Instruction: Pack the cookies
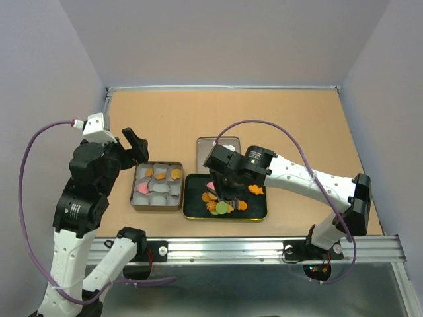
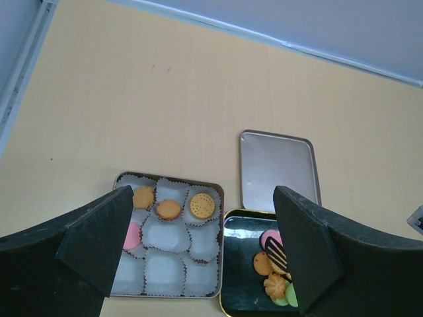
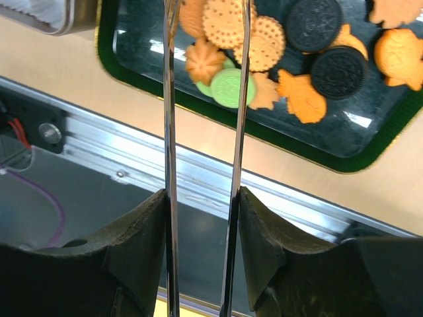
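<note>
Loose cookies (image 3: 228, 87) in orange, tan, green and black lie in a black tray (image 1: 193, 215). My right gripper (image 3: 201, 198) is shut on metal tongs (image 3: 238, 99), hanging over the tray's heap (image 1: 223, 206). The two blades run down either side of a round tan cookie (image 3: 225, 23); their tips are cut off by the frame edge. A tin (image 2: 221, 198) lined with white paper cups holds three orange cookies (image 2: 168, 209) and a pink one (image 2: 132, 236). My left gripper (image 2: 203, 198) is open above the tin, apart from it (image 1: 135, 146).
The tin's grey lid (image 2: 277, 168) lies flat behind the black tray (image 2: 241, 264). The tin (image 1: 134, 206) sits right against the tray's left side. A metal rail (image 3: 198, 178) runs along the near table edge, close to the tray.
</note>
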